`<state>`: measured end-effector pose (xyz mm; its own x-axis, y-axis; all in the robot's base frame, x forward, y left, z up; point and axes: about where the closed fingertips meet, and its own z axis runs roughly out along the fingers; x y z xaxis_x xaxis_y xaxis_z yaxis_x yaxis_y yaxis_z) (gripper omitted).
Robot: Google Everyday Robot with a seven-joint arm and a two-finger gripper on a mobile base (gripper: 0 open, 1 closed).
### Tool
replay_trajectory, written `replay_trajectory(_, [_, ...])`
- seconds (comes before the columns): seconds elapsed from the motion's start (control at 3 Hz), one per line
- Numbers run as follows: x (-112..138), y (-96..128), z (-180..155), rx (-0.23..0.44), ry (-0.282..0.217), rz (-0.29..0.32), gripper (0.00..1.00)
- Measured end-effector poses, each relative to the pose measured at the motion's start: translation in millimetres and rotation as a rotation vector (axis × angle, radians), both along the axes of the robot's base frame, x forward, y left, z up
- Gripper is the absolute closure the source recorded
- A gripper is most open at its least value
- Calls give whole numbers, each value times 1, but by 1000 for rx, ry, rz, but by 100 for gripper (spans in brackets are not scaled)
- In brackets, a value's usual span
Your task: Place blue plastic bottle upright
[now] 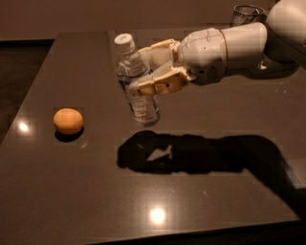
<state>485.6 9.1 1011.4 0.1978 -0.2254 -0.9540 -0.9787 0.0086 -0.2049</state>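
The blue plastic bottle (135,81) is clear with a white cap and a pale printed label. It is held almost upright above the dark table (95,191), cap up and leaning slightly left, its base a little above the surface. My gripper (146,72) comes in from the right and is shut on the bottle's middle, one finger (158,85) in front and one behind. The bottle's lower part hangs below the fingers.
An orange (68,120) lies on the table to the left of the bottle. A clear glass jar (247,13) stands at the back right behind my arm (224,48). The arm's shadow (191,155) falls on the table below.
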Motion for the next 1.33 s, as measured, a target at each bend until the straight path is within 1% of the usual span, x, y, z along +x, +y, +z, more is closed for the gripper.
replay_trajectory(0.33, [1, -9, -9, 102, -1, 44, 100])
replay_trajectory(0.67, [6, -22, -22, 156, 15, 52, 100])
replay_trajectory(1.0, [14, -32, -36, 189, 36, 45, 100])
replay_trajectory(1.33, [21, -40, -46, 207, 50, 34, 100])
